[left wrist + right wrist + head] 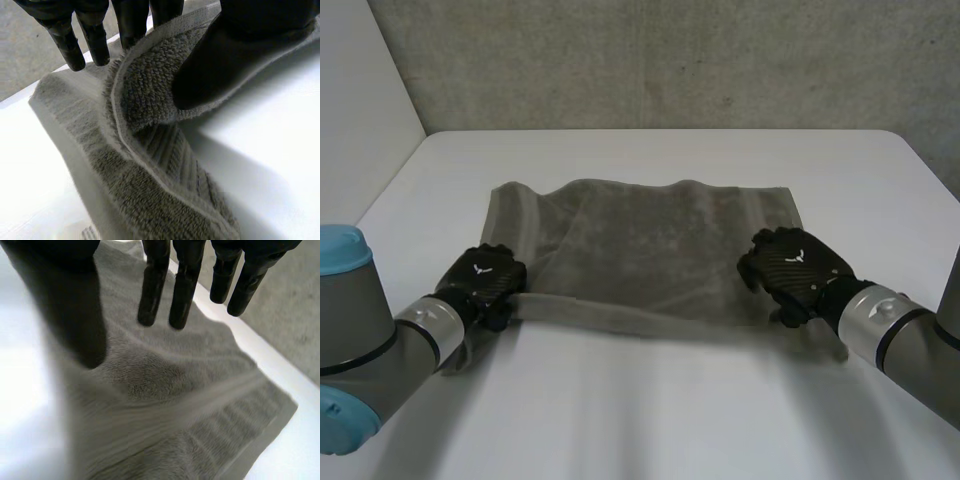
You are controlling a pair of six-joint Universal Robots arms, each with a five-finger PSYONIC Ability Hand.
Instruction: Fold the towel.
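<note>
Since the fold needs the near hem to travel as one straight line, you need a hand on each near corner of the grey-brown terry-cloth towel (650, 250), which lies spread across the middle of the smooth white table (650, 420). Your black left hand (485, 275) sits at the towel's 8 o'clock corner, pinching the hem between thumb and straight fingers (92, 40). Your black right hand (790, 270), at 4 o'clock, is still open above the cloth. Between them the hem hangs just off the surface, not yet ready, by my judgement, to be carried toward the far edge at 12 o'clock. On so slick a top the cloth may slide a little. A rough grey concrete wall (670, 60) closes the room at 12 o'clock, with a plain white panel (360, 90) at 10.
</note>
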